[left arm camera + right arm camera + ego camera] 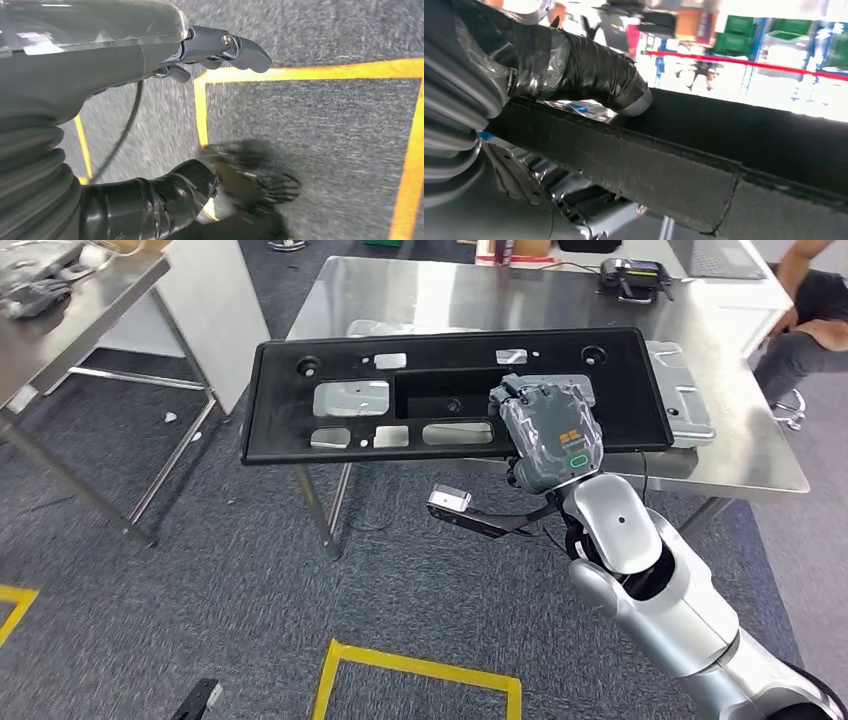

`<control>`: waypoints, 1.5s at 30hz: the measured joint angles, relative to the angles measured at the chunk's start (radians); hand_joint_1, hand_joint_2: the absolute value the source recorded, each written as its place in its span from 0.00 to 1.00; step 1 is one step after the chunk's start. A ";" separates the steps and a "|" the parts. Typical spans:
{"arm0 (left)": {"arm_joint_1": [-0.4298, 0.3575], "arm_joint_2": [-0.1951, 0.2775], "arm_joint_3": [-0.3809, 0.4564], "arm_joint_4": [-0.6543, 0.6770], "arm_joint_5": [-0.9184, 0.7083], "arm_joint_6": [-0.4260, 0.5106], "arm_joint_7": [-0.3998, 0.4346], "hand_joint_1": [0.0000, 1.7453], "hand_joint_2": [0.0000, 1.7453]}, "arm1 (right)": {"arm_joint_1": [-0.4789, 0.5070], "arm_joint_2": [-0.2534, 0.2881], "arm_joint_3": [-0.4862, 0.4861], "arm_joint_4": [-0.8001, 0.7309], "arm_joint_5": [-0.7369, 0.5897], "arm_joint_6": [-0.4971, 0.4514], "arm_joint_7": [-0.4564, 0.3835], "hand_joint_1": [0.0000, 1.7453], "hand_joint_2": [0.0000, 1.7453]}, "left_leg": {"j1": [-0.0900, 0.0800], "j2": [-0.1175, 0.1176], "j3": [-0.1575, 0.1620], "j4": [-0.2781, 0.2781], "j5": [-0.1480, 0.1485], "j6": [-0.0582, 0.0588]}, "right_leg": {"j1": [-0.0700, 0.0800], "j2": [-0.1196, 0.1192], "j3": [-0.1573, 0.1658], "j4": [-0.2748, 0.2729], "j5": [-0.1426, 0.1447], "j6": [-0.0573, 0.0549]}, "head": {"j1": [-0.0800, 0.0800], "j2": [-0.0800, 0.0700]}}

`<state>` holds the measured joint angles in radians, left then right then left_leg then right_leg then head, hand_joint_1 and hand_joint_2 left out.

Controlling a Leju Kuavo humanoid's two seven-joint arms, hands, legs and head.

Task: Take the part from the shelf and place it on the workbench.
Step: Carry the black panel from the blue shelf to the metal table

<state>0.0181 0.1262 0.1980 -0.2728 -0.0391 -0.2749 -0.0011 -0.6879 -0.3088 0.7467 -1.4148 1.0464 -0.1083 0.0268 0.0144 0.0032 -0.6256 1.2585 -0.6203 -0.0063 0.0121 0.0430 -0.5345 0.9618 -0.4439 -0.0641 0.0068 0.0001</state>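
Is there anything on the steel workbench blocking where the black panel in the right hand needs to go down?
Partly. The right hand holds the black panel over the workbench. A silver metal part lies on the bench near the panel's right end, and shows through its cutouts. The far side looks freer.

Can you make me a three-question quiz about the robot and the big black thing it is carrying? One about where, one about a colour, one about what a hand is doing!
1. Where is the black part?
A. flat on the floor
B. held over the near edge of the steel table
C. on a shelf

2. What colour is the tape on the floor?
A. yellow
B. blue
C. white

3. What is the right hand doing?
A. hanging free
B. waving
C. gripping the part

Answers: 1 B, the part hangs in front of the table, its left end over the carpet. 2 A, yellow lines mark the carpet. 3 C, its fingers wrap the part's edge.
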 joint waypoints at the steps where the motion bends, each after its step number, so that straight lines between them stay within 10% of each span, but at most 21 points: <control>1: 0.003 0.000 0.000 0.000 0.000 0.000 0.000 0.00 1.00 | 0.002 0.000 0.001 0.000 0.000 0.000 0.000 1.00 1.00 | 0.003 0.000 -0.031 -0.009 -0.045 -0.006 | -0.005 0.015 0.023 0.000 -0.019 0.005 | 0.000 0.000; 3: 0.009 0.001 0.000 0.000 0.000 0.000 0.000 0.00 1.00 | 0.006 0.000 0.003 0.003 0.000 0.000 0.000 1.00 1.00 | 0.011 -0.005 -0.066 -0.092 -0.034 -0.018 | -0.016 0.042 0.073 0.001 -0.063 0.019 | 0.000 0.000; 6: 0.020 0.003 0.001 0.004 0.000 0.000 0.001 0.00 1.00 | 0.018 0.002 0.007 0.011 0.000 0.001 0.000 1.00 1.00 | 0.021 -0.036 -0.074 -0.232 0.226 -0.026 | -0.024 0.077 0.125 0.011 -0.130 0.044 | -0.001 0.000; 7: 0.020 0.006 0.001 0.004 0.000 0.000 0.002 0.00 1.00 | 0.020 0.003 0.008 0.012 0.000 0.001 0.000 1.00 1.00 | 0.019 -0.039 -0.070 -0.243 0.272 -0.020 | -0.026 0.086 0.134 0.013 -0.145 0.052 | -0.002 0.000; 9: 0.012 0.010 0.002 0.004 0.000 -0.001 0.002 0.00 1.00 | 0.015 0.003 0.006 0.011 0.000 0.000 0.000 1.00 1.00 | 0.014 -0.024 -0.053 -0.237 0.257 0.000 | -0.030 0.089 0.119 0.056 -0.129 0.064 | -0.002 0.000; 12: 0.004 0.013 0.003 0.003 0.000 -0.003 0.000 0.00 1.00 | 0.007 0.005 0.003 0.009 0.001 0.001 0.001 1.00 1.00 | 0.019 -0.003 0.000 -0.264 0.223 0.020 | -0.028 0.013 -0.017 0.260 -0.047 0.078 | 0.002 0.000; 15: 0.011 0.014 0.004 0.004 -0.002 -0.003 0.000 0.00 1.00 | 0.010 0.006 0.008 0.016 0.001 0.002 0.002 1.00 1.00 | 0.018 0.017 0.083 -0.296 0.179 0.023 | -0.028 -0.036 -0.146 0.349 -0.146 0.089 | 0.004 0.000; 17: 0.013 0.013 0.004 0.004 -0.003 -0.003 0.000 0.00 1.00 | 0.011 0.006 0.008 0.024 0.001 0.004 0.004 1.00 1.00 | 0.018 0.031 0.145 -0.311 0.144 0.021 | -0.026 -0.042 -0.187 0.299 -0.220 0.085 | 0.004 0.000; 18: 0.014 0.013 0.004 0.004 -0.004 -0.003 0.000 0.00 1.00 | 0.011 0.006 0.008 0.027 0.000 0.004 0.005 1.00 1.00 | 0.017 0.037 0.177 -0.318 0.125 0.020 | -0.022 -0.048 -0.196 0.250 -0.207 0.079 | 0.004 0.000; 22: 0.011 0.011 0.004 0.005 -0.009 -0.004 0.001 0.00 1.00 | 0.016 0.003 0.009 0.044 0.004 -0.004 0.002 1.00 1.00 | 0.006 0.059 0.295 -0.346 0.045 0.007 | 0.000 -0.079 -0.191 0.033 0.112 0.047 | 0.004 0.000; 24: 0.005 0.013 0.005 0.004 -0.013 -0.003 0.000 0.00 1.00 | 0.012 0.001 0.007 0.047 0.010 -0.013 -0.006 1.00 1.00 | -0.002 0.065 0.334 -0.331 0.037 0.000 | -0.004 -0.064 -0.168 0.025 0.127 0.040 | 0.005 0.000; 27: -0.005 0.018 0.010 0.003 -0.015 -0.003 0.000 0.00 1.00 | -0.013 0.003 0.003 0.047 0.008 -0.020 -0.014 1.00 1.00 | 0.000 0.030 0.296 -0.213 0.030 -0.007 | -0.006 -0.044 -0.138 0.027 0.125 0.022 | 0.000 0.000; 31: -0.005 0.017 0.020 0.003 -0.018 -0.005 0.001 0.00 1.00 | -0.017 0.008 0.003 0.069 -0.023 0.003 -0.023 1.00 1.00 | -0.005 0.006 0.154 -0.057 -0.107 0.002 | 0.009 -0.020 -0.125 0.029 0.103 0.003 | -0.002 0.000; 37: -0.006 0.022 0.029 0.003 -0.024 -0.009 0.009 0.00 1.00 | -0.035 0.016 0.000 0.174 -0.104 0.052 -0.050 1.00 1.00 | -0.033 -0.010 0.133 -0.275 0.118 0.071 | 0.029 0.002 -0.112 0.027 0.093 0.001 | 0.005 0.000; 41: -0.012 0.023 0.038 0.001 -0.031 -0.016 0.014 0.00 1.00 | -0.062 0.034 -0.008 0.288 -0.147 0.056 -0.094 1.00 1.00 | -0.033 -0.008 0.151 -0.333 0.152 0.079 | 0.020 -0.002 -0.118 0.019 0.096 0.027 | 0.004 0.000; 45: -0.013 0.022 0.044 0.001 -0.038 -0.020 0.017 0.00 1.00 | -0.095 0.059 -0.010 0.405 -0.163 0.057 -0.118 1.00 1.00 | -0.011 -0.003 0.168 -0.350 0.161 0.067 | -0.007 -0.028 -0.229 0.242 -0.008 0.067 | 0.007 0.000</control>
<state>0.0050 0.1477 0.2420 -0.2720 -0.0768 -0.2948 0.0157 -0.7827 -0.2501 0.7366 -1.0100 0.8833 -0.0511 -0.0915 0.0037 0.0005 -0.4578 0.9080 -0.4596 0.0602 0.0055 0.0151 -0.7638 1.2039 -0.4518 0.0030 0.0141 0.0000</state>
